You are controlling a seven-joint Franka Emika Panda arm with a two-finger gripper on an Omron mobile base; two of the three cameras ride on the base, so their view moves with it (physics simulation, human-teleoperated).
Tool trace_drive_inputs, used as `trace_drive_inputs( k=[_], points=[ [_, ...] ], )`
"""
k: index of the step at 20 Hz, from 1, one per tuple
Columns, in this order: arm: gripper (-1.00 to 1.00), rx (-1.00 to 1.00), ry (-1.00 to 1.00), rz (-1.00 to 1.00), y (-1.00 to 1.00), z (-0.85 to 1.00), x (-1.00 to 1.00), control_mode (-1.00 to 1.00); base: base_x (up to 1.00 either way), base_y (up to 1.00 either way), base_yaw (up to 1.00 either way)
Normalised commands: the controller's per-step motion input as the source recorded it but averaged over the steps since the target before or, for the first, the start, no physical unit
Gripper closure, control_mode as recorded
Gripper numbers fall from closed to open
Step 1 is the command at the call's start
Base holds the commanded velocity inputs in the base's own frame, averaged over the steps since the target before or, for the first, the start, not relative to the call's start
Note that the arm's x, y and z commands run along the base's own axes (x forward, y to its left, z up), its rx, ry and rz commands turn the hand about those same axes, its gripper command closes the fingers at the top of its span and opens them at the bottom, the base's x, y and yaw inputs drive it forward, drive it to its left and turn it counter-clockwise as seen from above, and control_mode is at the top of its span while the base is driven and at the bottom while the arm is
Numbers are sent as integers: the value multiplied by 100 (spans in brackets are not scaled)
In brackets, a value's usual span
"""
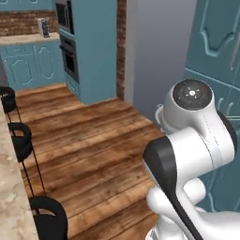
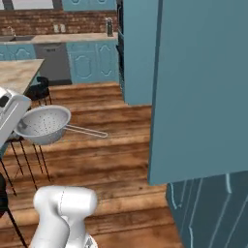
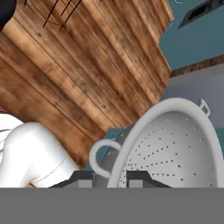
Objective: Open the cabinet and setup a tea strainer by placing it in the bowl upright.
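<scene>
Strainer point(image 2: 42, 124) hung at left of the right base frame, rim clamped in the gripper point(image 3: 117, 177) — cabinet door point(image 2: 201, 87) swung open beside it; a swing might clip that door.

The white Franka arm point(image 1: 187, 140) folds sharply at its dark-capped elbow, the upper link rising from the base. In the right base view the white hand point(image 2: 10, 112) reaches in from the side, tilted. In the hand view the gripper point(image 3: 111, 179) has its two dark fingertips point(image 3: 83, 177) drawn close on the rim of the tea strainer point(image 3: 175, 148), just beside its loop handle, with the mesh cup sitting off to the right of the hand.
</scene>
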Motion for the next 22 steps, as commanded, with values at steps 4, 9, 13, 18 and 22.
trace_drive_inputs(
  k=[4, 9, 13, 18, 22],
  points=[
    [100, 0, 0, 0, 0, 0, 0, 100, -46, 88, 69],
    [100, 0, 0, 0, 0, 0, 0, 100, -31, 73, 65],
    [100, 0, 0, 0, 0, 0, 0, 100, -73, 64, 47],
    [100, 0, 0, 0, 0, 0, 0, 100, -80, 32, 15],
    [100, 0, 0, 0, 0, 0, 0, 100, -76, 27, 18]
  ],
)
